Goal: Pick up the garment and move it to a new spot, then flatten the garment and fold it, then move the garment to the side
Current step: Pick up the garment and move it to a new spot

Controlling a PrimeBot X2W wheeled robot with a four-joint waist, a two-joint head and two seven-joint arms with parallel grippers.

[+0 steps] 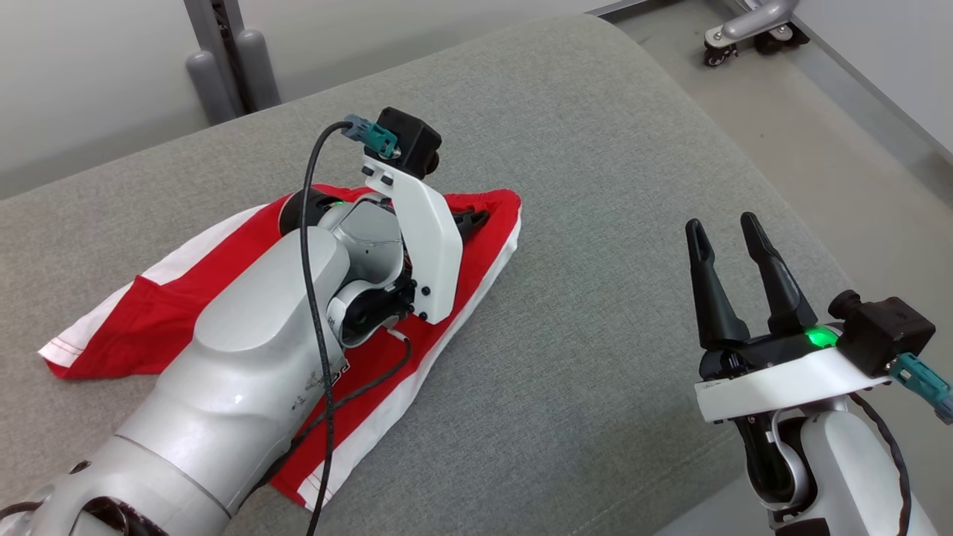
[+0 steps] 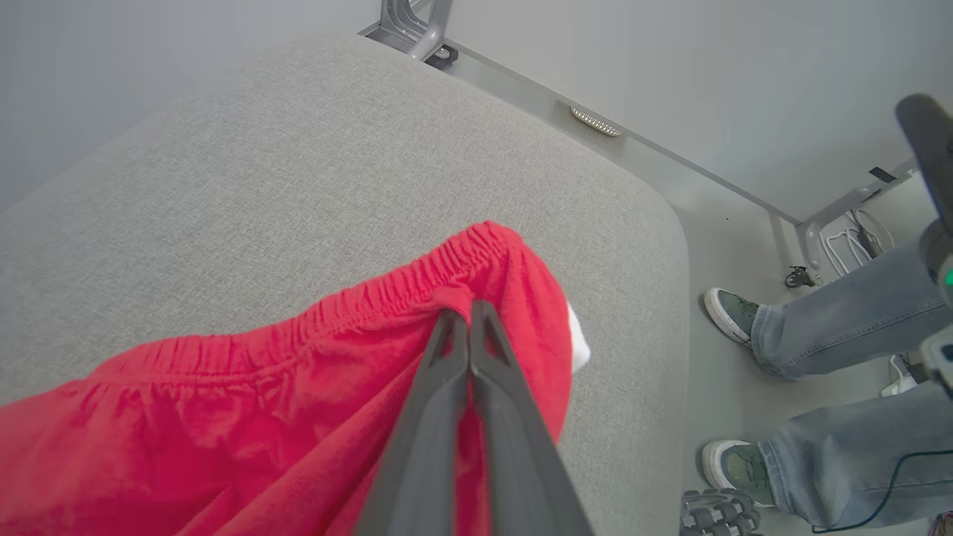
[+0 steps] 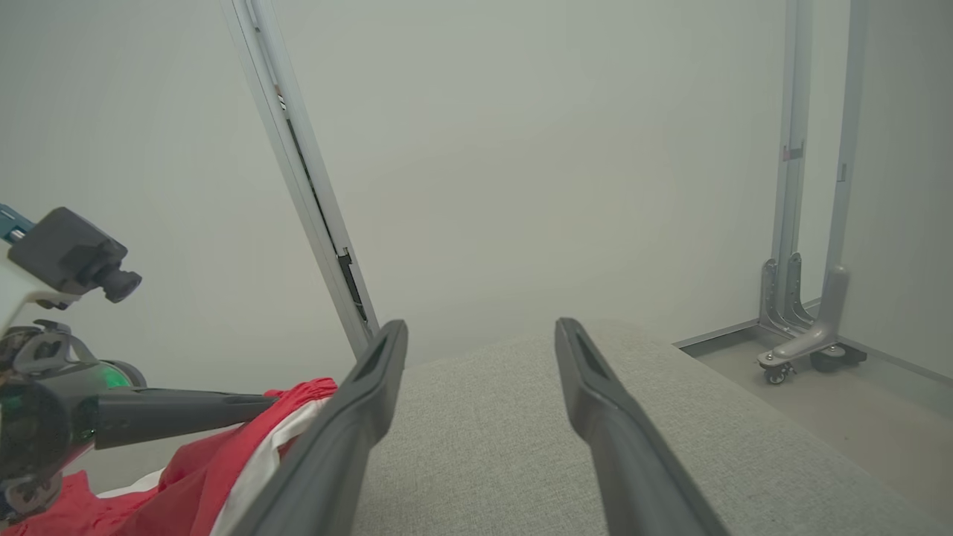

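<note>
The garment [image 1: 171, 313] is a pair of red shorts with white side stripes, lying crumpled on the left part of a grey cushioned surface [image 1: 581, 149]. My left gripper [image 1: 476, 219] reaches over it and is shut on the red elastic waistband [image 2: 417, 279] at the garment's far end, where the cloth puckers around the closed tips [image 2: 469, 309]. In the right wrist view the garment [image 3: 216, 461] rises slightly toward those left fingers [image 3: 186, 409]. Well to the right of the garment, my right gripper [image 1: 726, 227] hovers open over bare cushion, its jaws wide apart [image 3: 480, 335] and holding nothing.
The cushion's rounded edge drops to the floor on the right. A person's legs in jeans and green shoes [image 2: 841, 335] stand beside that edge. A metal frame foot on casters [image 1: 744, 26] sits on the floor at the far right, with grey posts [image 1: 231, 67] behind the cushion.
</note>
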